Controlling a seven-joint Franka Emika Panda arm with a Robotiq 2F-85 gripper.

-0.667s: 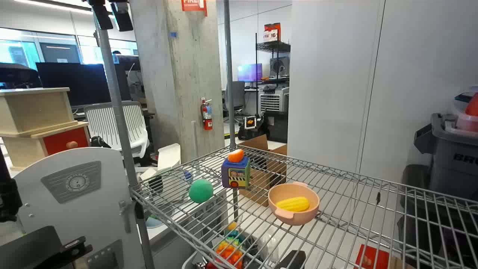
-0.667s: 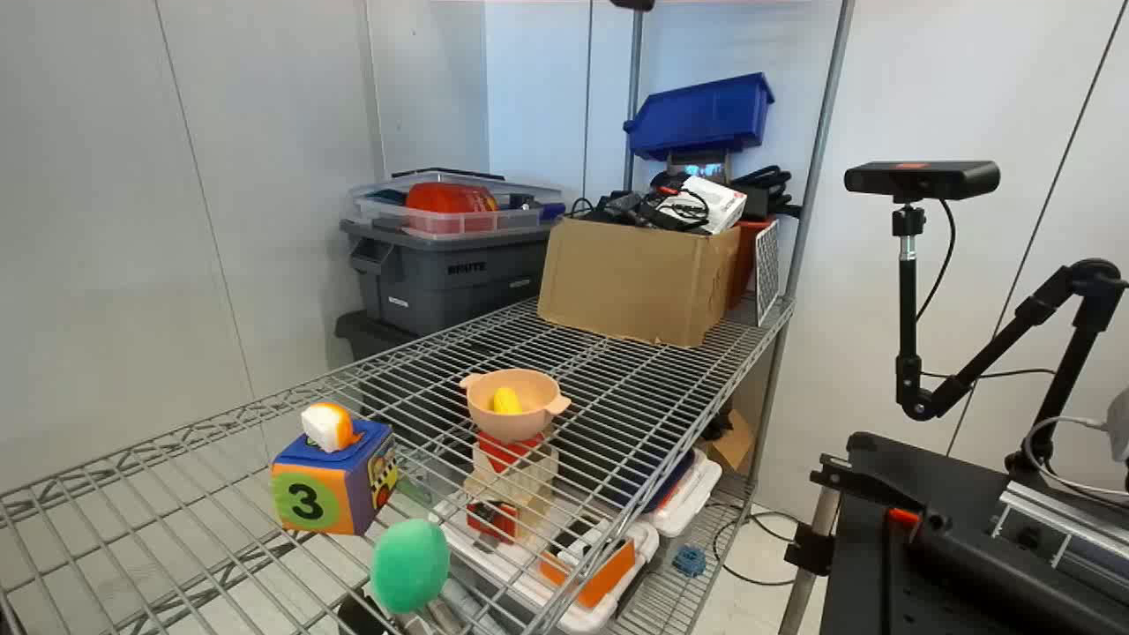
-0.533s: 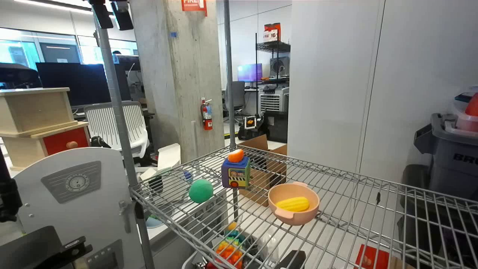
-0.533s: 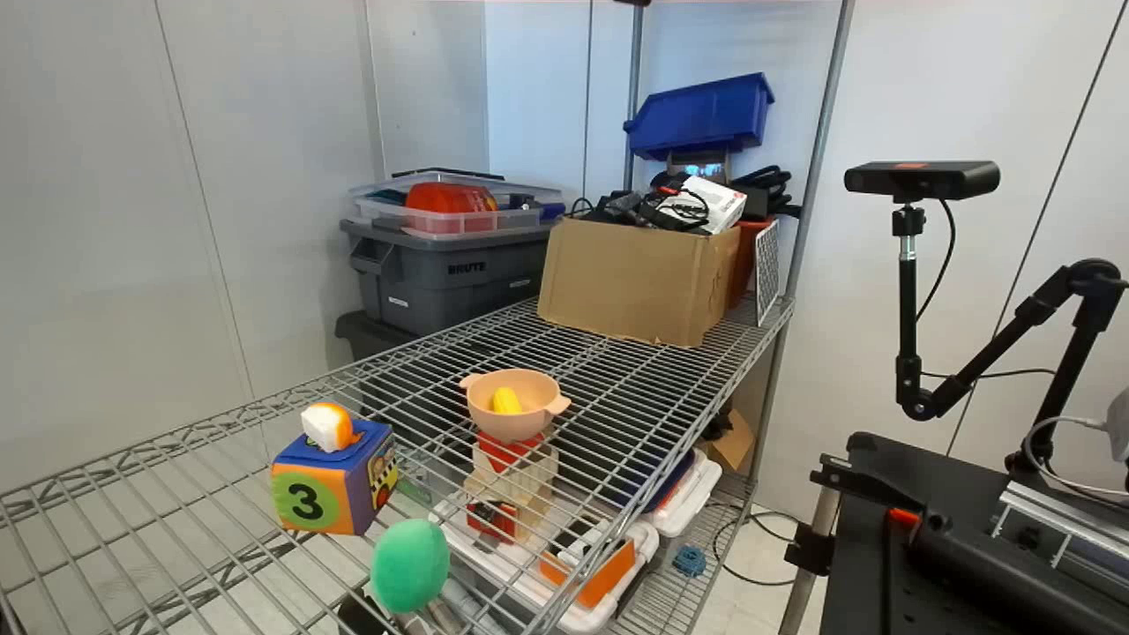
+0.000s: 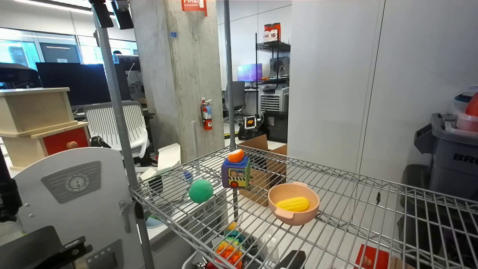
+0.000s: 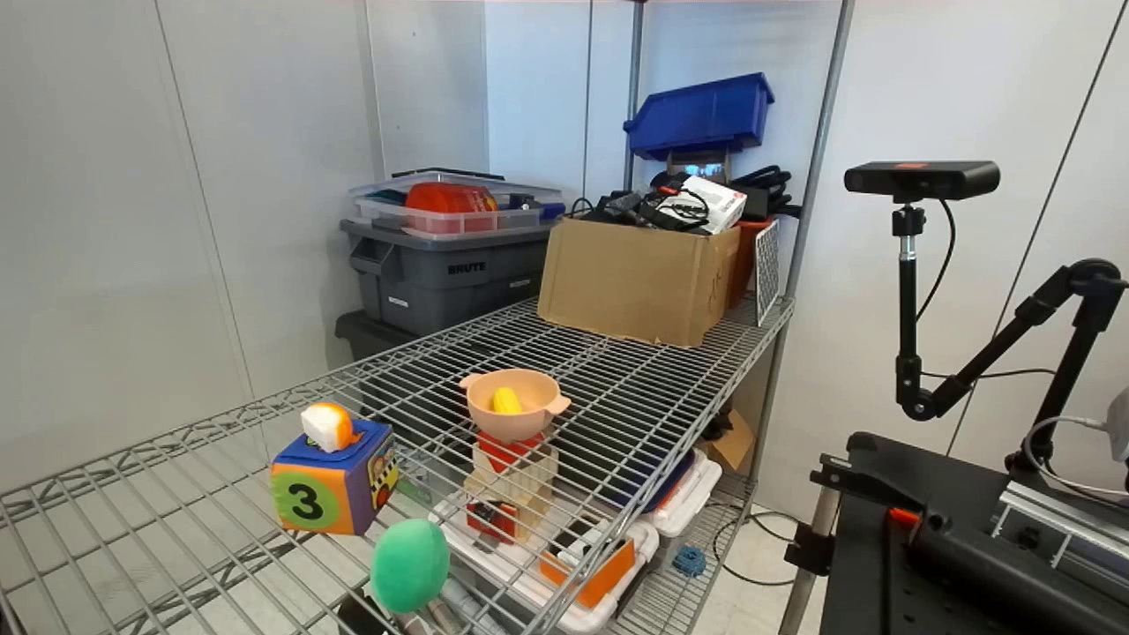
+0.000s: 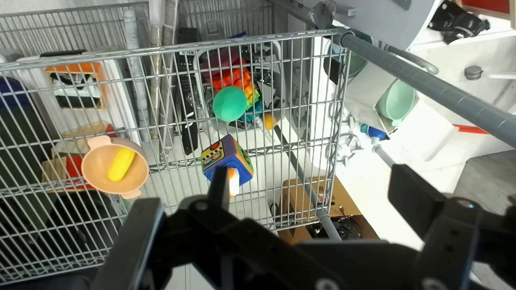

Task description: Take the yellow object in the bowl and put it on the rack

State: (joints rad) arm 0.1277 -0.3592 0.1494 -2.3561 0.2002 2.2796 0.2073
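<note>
The yellow object (image 5: 293, 204) is ridged and elongated. It lies inside the peach bowl (image 5: 298, 218), which stands upright on the wire rack (image 5: 358, 176). In an exterior view the yellow object (image 6: 506, 401) sits in the bowl (image 6: 516, 428) on the same rack (image 6: 609, 370). In the wrist view the bowl (image 7: 96, 165) with the yellow object (image 7: 121, 164) is at the left on the rack (image 7: 169, 49). My gripper (image 7: 314, 187) is wide open and empty, above the rack and away from the bowl. Its fingertips (image 5: 112, 15) show at the top left in an exterior view.
A soft cube (image 5: 235, 173) with an orange-and-white piece (image 5: 235, 155) on top and a green ball (image 5: 201, 191) stand on the rack near the bowl. Grey upright posts (image 5: 118, 104) rise at the rack's corners. A cardboard box (image 6: 635, 278) fills the rack's far end.
My gripper has moved very slightly; a dark part at the top edge of an exterior view has gone out of view. The bowl and the yellow object have not moved.
</note>
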